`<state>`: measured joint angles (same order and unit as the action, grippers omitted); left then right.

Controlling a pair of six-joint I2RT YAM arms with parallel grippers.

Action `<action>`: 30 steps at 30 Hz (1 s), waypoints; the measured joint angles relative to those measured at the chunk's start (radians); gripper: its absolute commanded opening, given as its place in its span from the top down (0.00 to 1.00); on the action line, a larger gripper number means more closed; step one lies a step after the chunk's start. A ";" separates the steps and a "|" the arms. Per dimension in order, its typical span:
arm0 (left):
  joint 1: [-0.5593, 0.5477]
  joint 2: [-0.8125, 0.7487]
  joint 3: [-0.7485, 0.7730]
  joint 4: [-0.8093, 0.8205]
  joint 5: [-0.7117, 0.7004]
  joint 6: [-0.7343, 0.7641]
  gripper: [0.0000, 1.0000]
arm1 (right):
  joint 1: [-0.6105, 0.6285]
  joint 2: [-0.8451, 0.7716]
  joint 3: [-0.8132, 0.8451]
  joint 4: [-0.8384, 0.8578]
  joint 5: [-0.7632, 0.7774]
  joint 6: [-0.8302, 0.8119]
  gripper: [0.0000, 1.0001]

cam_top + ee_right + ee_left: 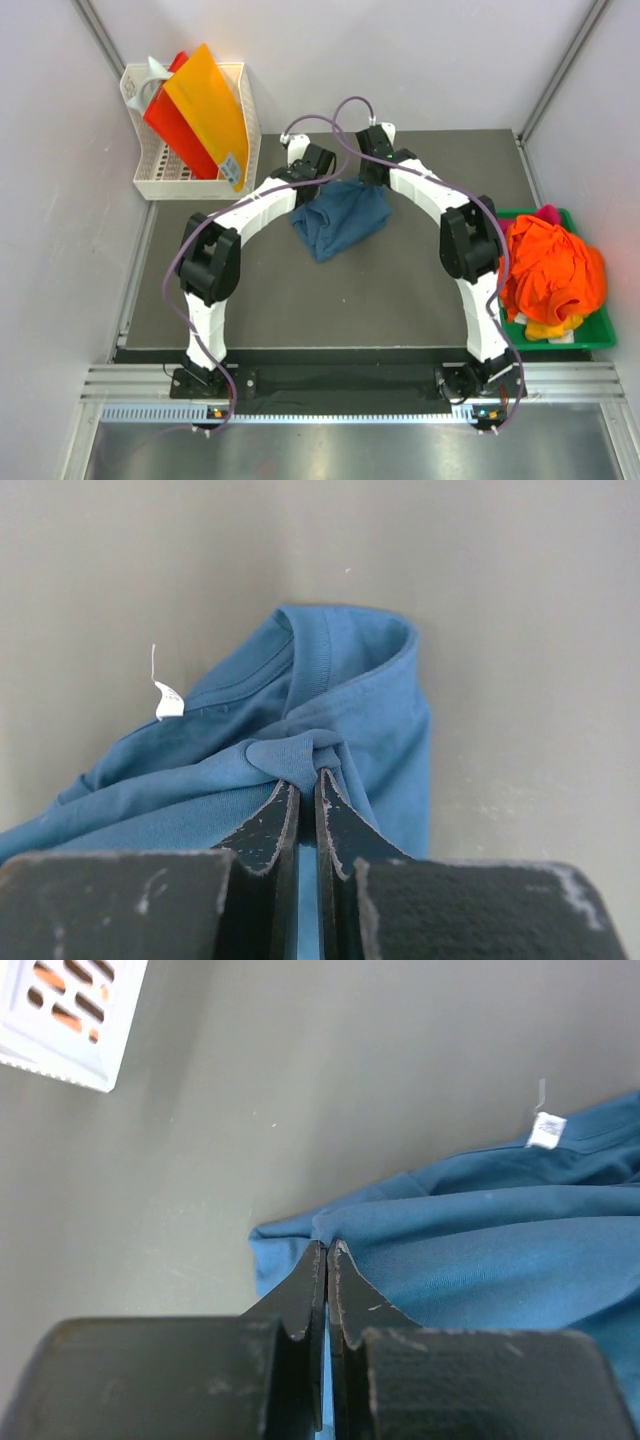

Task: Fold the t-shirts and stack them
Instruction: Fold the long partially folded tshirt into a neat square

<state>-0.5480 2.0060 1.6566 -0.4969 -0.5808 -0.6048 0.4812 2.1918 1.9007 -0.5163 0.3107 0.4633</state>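
The blue shirt [340, 222] lies bunched on the bench [300, 300], near the middle of its far edge. The left gripper [327, 1252] is clenched on a fold at the shirt's edge, and the right gripper [308, 778] is clenched on a bunch of cloth just below the collar [330, 645]. An orange shirt [550, 265] is heaped with yellow and pink cloth in the tray [598, 342] at the bench's right edge.

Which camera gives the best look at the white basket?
The top external view: the whole white basket shows at the far left. The left wrist view catches only one corner; the right wrist view misses it.
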 measured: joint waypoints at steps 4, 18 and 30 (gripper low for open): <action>0.007 0.001 -0.016 -0.005 -0.008 -0.019 1.00 | 0.000 0.048 0.030 -0.002 -0.032 0.000 1.00; 0.087 -0.021 -0.101 0.000 0.014 -0.036 0.29 | -0.006 0.071 0.015 0.053 -0.090 -0.016 0.03; 0.020 -0.163 -0.195 0.139 0.177 -0.014 0.39 | 0.003 -0.331 -0.339 0.165 -0.076 0.011 0.11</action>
<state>-0.5282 1.8427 1.4612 -0.3580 -0.4034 -0.6186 0.4839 1.8606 1.5620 -0.3515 0.2344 0.4744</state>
